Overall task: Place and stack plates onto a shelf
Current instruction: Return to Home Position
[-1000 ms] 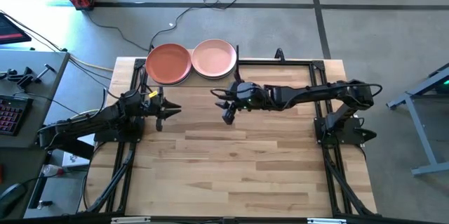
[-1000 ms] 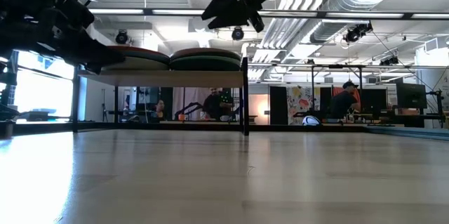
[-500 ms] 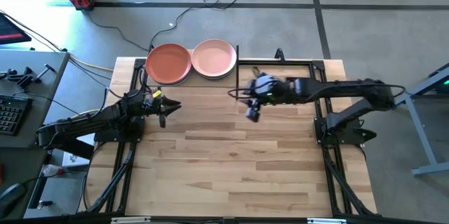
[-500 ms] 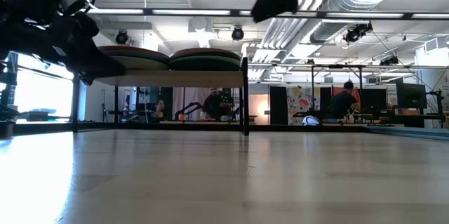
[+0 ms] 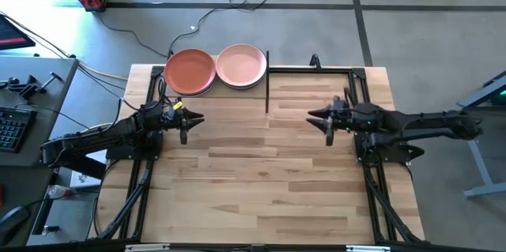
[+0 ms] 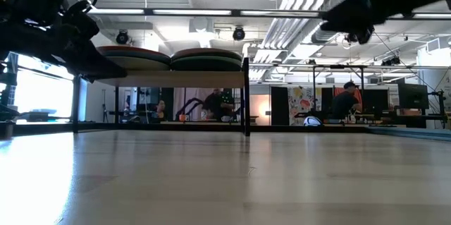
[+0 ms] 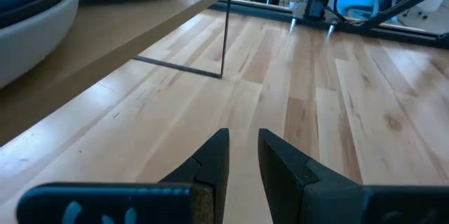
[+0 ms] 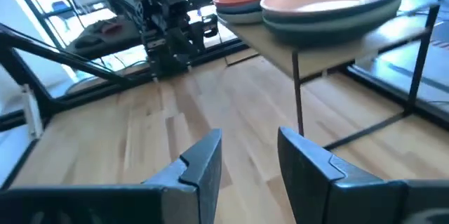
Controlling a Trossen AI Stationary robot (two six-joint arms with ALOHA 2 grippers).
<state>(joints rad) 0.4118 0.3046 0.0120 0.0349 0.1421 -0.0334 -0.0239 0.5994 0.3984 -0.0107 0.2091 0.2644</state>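
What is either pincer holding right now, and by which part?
Nothing. The left pincer and the right pincer are both open and empty above the tabletop. The plates sit stacked on the shelf.

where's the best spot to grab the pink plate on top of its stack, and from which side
Probably its raised rim on the side facing the open table, pinching the lip from above. The pink plate lies flat on top of its stack, so only the rim offers an edge. The orange plate crowds one side, and a black upright stands close by the other.
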